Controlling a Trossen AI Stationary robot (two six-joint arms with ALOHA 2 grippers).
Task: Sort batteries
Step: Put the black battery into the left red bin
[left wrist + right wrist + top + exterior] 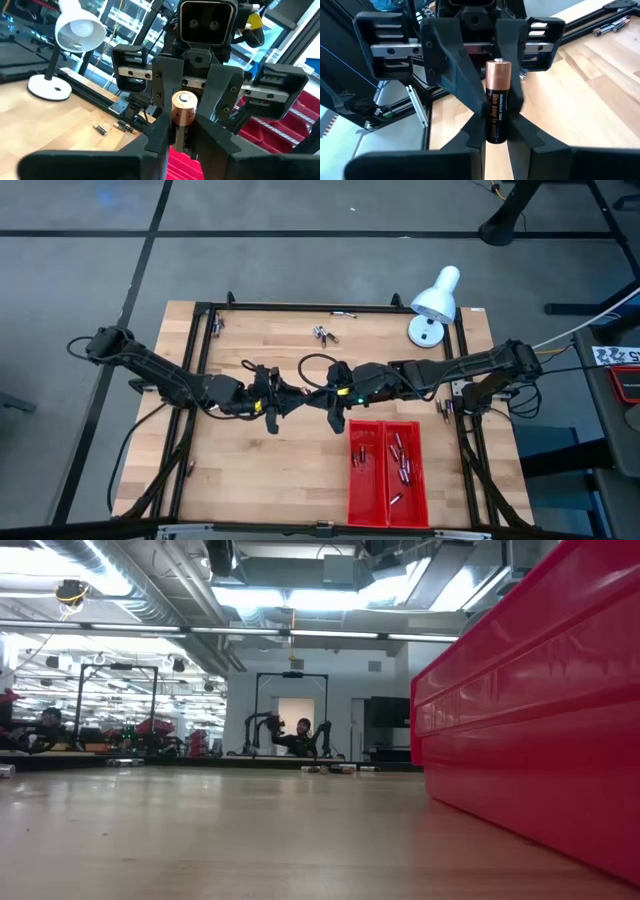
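Note:
One copper-and-black battery (pixel 497 100) hangs in the air over the middle of the table, between my two grippers, which meet tip to tip. My left gripper (pixel 290 400) comes level from the left and my right gripper (pixel 322 398) slants slightly down from the right. Both are shut on this battery. Its copper end (pixel 184 102) faces the left wrist camera. Several other batteries (pixel 400 455) lie in the red tray (pixel 350 480), and a few lie loose (pixel 323 334) on the wood near the far edge. My left gripper has the battery's copper half (pixel 498 72) between its two fingers (pixel 465 85), coming level from the table's left, fingers across the battery. The battery is clear of the table. My right gripper pinches the black half (pixel 493 131) between its fingertips (pixel 470 142), coming from the right and slanting slightly down, fingers across the battery.
A white desk lamp (pixel 432 305) stands at the far right corner. The red tray's wall (pixel 530 710) fills the right of the low view. A black frame rail (pixel 330 307) runs along the far edge, with more loose batteries (pixel 101 129) beside it.

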